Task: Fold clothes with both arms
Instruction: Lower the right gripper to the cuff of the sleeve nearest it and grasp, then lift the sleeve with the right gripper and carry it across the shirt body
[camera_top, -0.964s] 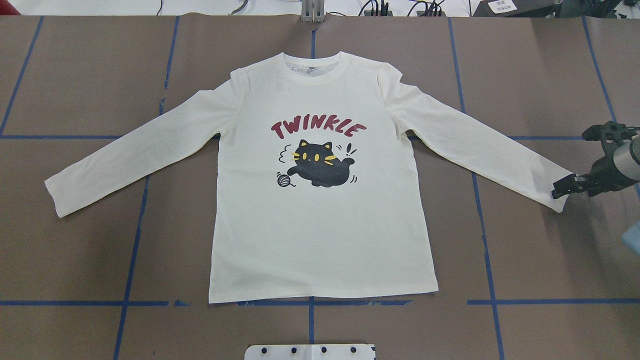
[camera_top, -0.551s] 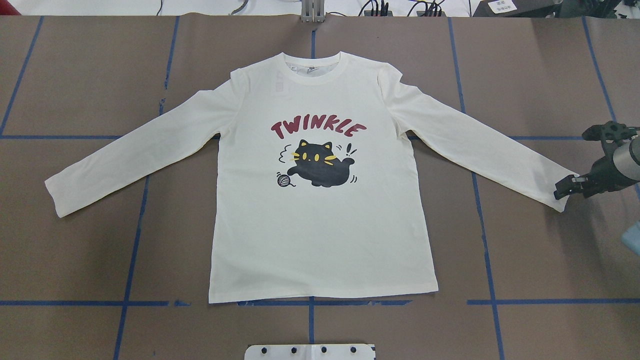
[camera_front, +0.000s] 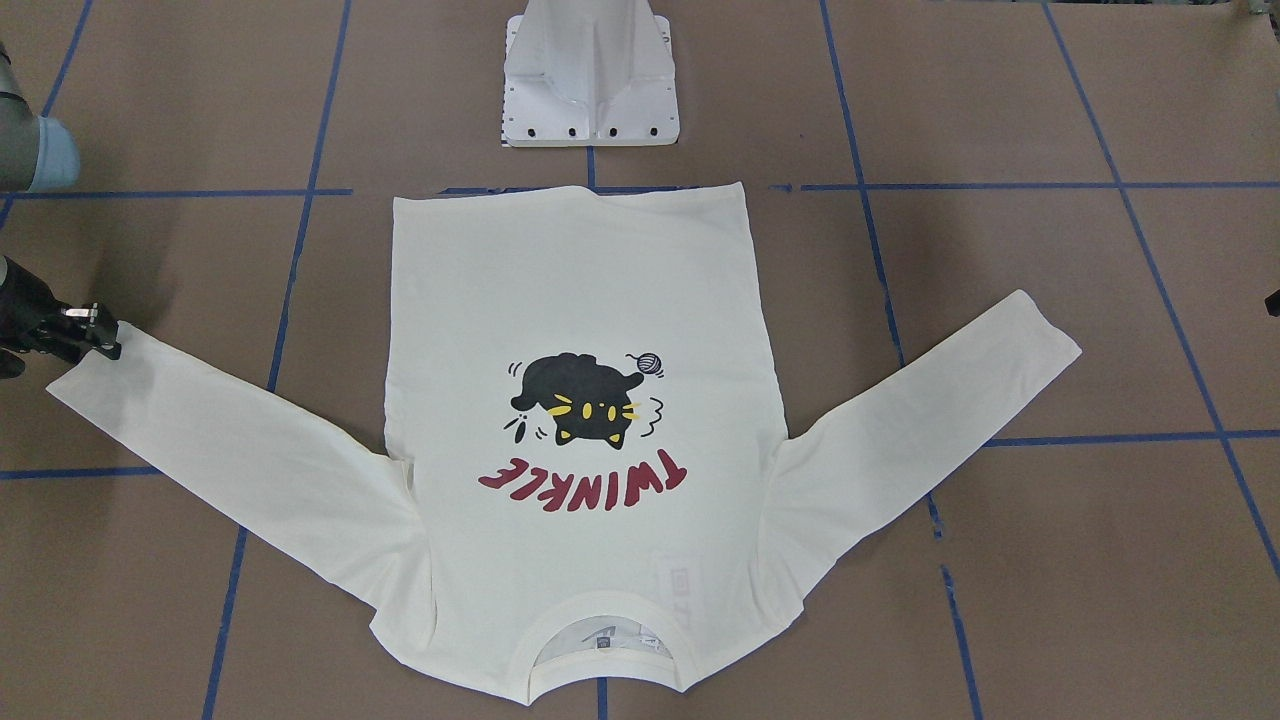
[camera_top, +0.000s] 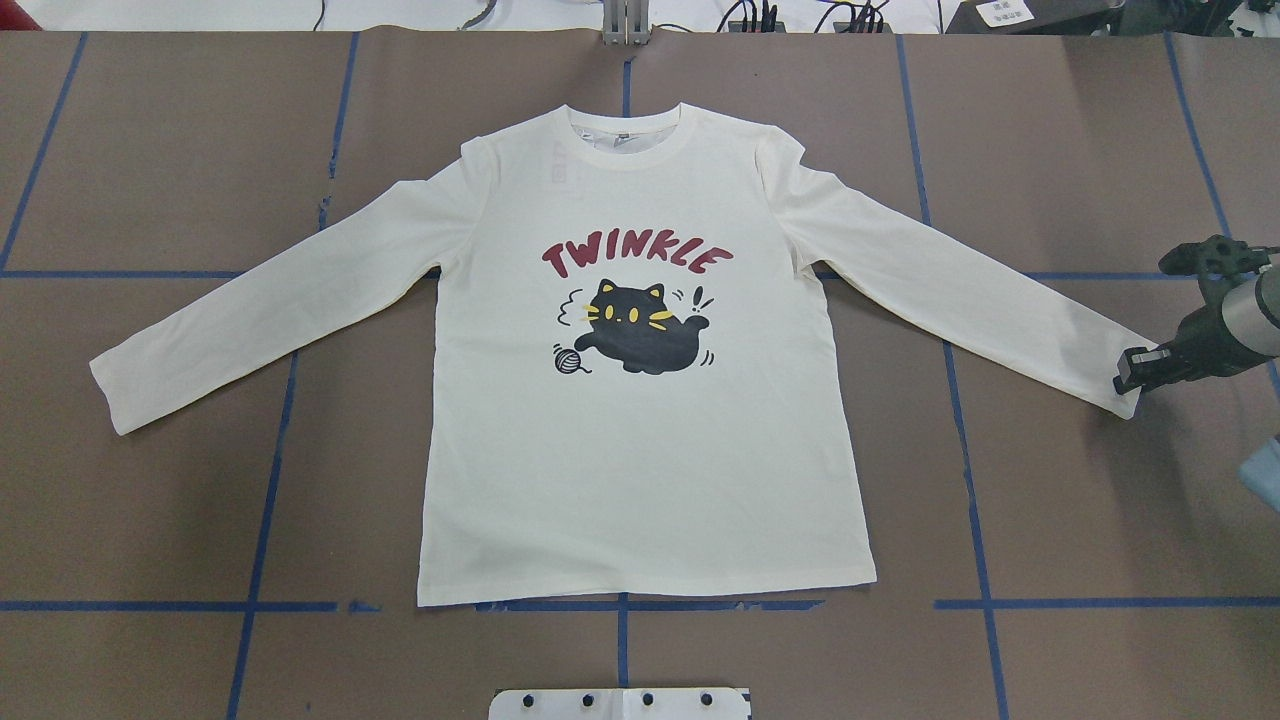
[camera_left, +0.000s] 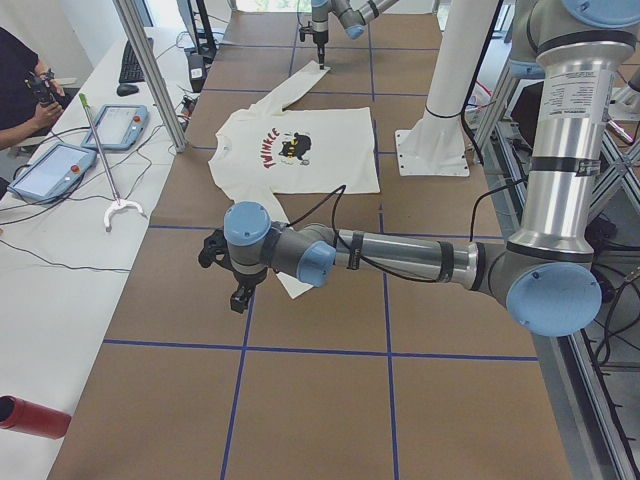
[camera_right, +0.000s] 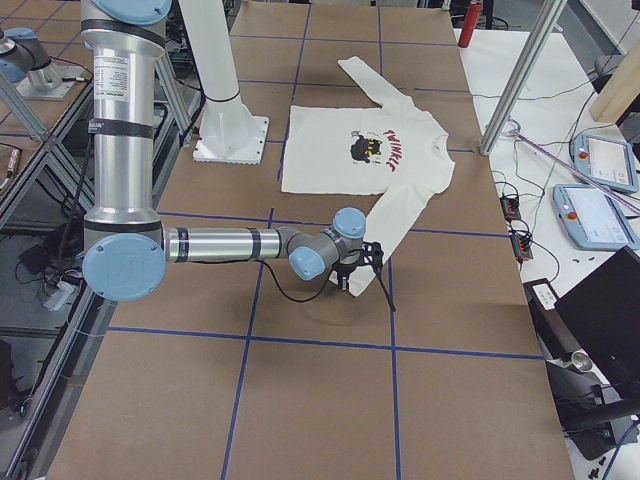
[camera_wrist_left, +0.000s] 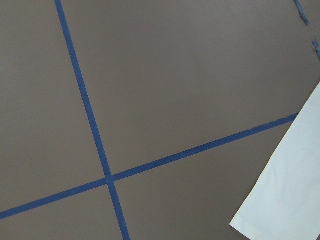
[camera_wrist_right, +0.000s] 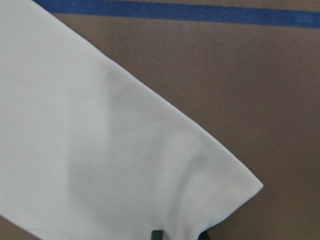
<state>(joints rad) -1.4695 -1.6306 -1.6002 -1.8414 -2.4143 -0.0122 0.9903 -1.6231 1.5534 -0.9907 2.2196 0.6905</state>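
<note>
Shirt (camera_top: 640, 450) lies flat, print up, mid table (camera_top: 150, 500). Right pincer (camera_top: 1135, 372) is at one cuff, seemingly touching it; it's half open; can't tell if it's moving. Left pincer (camera_left: 240, 298) is near the other cuff, state can't tell.

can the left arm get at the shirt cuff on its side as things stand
Probably yes: the left pincer hangs just off the cuff over bare table, with nothing lying between them.
</note>
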